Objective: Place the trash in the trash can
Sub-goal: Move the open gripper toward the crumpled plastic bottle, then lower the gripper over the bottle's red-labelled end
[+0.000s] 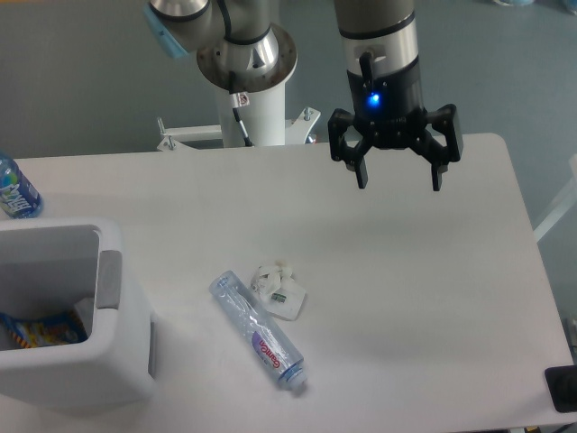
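Two pieces of trash lie on the white table near its front middle. One is a crushed clear bottle [260,333] with a red-and-purple label, lying diagonally. The other is a crumpled white paper wad [278,290] with a tag, touching the bottle's upper right side. The boxy white trash can [108,352] stands at the front left, with colourful wrappers inside. My gripper [398,183] hangs open and empty above the table's far right part, well away from the trash.
An upright blue-labelled water bottle [15,190] stands at the far left edge, behind the trash can. The arm's white base column [256,99] rises behind the table's far edge. A dark object [561,389] sits at the front right corner.
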Robot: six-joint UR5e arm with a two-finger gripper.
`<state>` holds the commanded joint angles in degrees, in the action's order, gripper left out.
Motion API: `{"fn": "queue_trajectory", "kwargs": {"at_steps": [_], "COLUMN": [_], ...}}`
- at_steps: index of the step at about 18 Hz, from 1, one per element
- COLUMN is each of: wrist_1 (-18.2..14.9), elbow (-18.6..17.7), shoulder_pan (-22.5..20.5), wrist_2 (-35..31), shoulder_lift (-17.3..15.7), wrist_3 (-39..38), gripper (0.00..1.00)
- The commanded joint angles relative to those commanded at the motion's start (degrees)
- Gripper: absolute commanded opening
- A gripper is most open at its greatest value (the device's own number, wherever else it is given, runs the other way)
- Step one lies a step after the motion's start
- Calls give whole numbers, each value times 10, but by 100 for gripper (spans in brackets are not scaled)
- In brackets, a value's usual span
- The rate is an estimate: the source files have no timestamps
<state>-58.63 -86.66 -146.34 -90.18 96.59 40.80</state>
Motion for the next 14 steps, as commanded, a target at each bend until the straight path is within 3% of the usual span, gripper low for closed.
{"fn": "queue_trajectory", "kwargs": {"at_steps": [5, 9, 14], "wrist_1": [3, 4, 11], "elbow": [1, 4, 9], "shoulder_pan": [18, 18, 17], "wrist_2": [35, 124, 148], "shoulder_lift": [20, 36, 89], "wrist_3": [-84, -187, -245], "gripper": [100, 100, 100]}}
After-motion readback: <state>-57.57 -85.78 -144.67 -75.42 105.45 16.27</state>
